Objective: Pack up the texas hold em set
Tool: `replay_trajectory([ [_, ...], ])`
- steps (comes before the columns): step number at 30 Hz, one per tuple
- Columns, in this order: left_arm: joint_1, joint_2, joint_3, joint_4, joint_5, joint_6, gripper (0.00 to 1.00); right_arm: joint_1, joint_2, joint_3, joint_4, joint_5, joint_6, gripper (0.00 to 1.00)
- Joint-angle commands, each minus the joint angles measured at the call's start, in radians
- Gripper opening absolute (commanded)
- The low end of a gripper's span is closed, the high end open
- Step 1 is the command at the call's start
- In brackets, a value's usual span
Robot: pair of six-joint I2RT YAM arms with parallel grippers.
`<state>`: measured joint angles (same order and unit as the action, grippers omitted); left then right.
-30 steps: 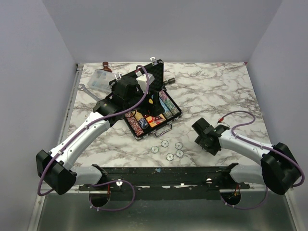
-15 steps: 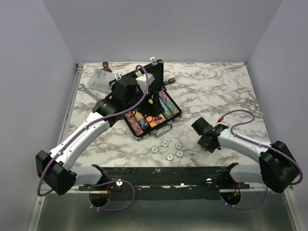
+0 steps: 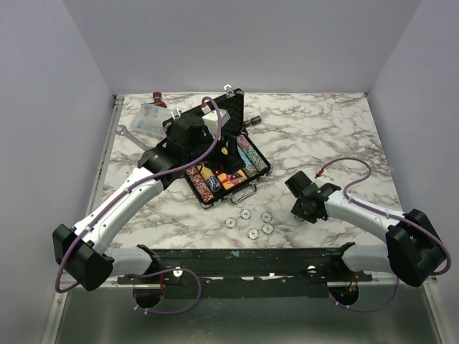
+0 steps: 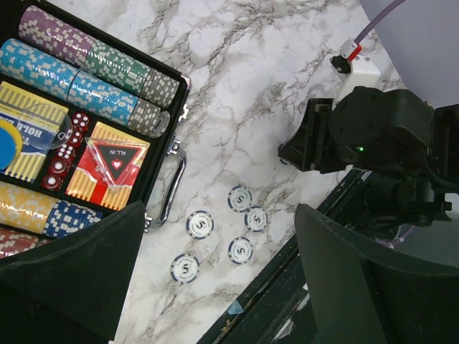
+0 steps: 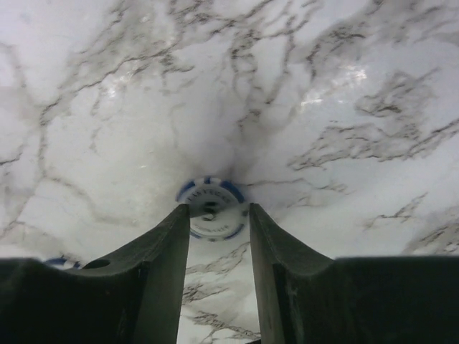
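The black briefcase [image 3: 247, 192] lies open at mid table, its lid [image 3: 231, 106] upright. In the left wrist view it holds multicoloured chip rows [image 4: 93, 68], red-yellow card boxes [image 4: 107, 168], red dice and a blue disc [image 4: 6, 143]. My left gripper [image 3: 226, 155] hovers over the case, open wide and empty [image 4: 219, 244]. Several loose pale chips [image 3: 252, 223] lie on the marble in front of the case handle [image 4: 172, 183]. To their right my right gripper [image 3: 299, 212] points down at the table. Its fingertips [image 5: 215, 215] are closing on the two sides of one flat-lying chip [image 5: 209, 202].
A clear plastic box [image 3: 147, 118] and a silver wrench [image 3: 135, 138] lie at the back left. A small dark cylinder [image 3: 253, 120] sits right of the lid. The black base rail [image 3: 244, 261] runs along the near edge. White walls enclose the marble table [image 3: 323, 136].
The right arm has moved a little left and forward toward the loose chips. Its jaws have narrowed from wide apart around one chip. The left arm has held still.
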<state>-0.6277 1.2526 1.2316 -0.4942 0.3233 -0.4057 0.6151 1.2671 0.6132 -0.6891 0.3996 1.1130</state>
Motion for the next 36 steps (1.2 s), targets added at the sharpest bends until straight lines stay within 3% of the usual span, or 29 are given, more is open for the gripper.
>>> replay_trajectory([
  [1, 0.002, -0.018, -0.008, 0.022, 0.009, 0.001, 0.85, 0.024, -0.014, 0.032, 0.078, -0.093, -0.075, 0.16],
  [12, 0.002, -0.010, -0.007, 0.019, -0.004, -0.001, 0.93, 0.141, 0.036, 0.096, 0.140, -0.143, -0.070, 0.17],
  [19, 0.003, -0.017, -0.008, 0.018, -0.011, 0.001, 0.95, 0.140, 0.065, 0.108, -0.008, -0.015, -0.032, 0.62],
  [26, 0.002, -0.030, -0.007, 0.020, -0.001, -0.004, 0.98, 0.122, 0.066, 0.076, -0.018, 0.019, -0.030, 0.84],
  [32, -0.001, -0.036, -0.009, 0.022, -0.001, -0.002, 0.98, 0.033, 0.084, 0.070, 0.038, -0.042, -0.117, 0.81],
  [36, -0.003, -0.039, -0.008, 0.022, 0.004, -0.002, 0.98, 0.005, 0.115, 0.084, 0.043, -0.114, -0.153, 0.72],
])
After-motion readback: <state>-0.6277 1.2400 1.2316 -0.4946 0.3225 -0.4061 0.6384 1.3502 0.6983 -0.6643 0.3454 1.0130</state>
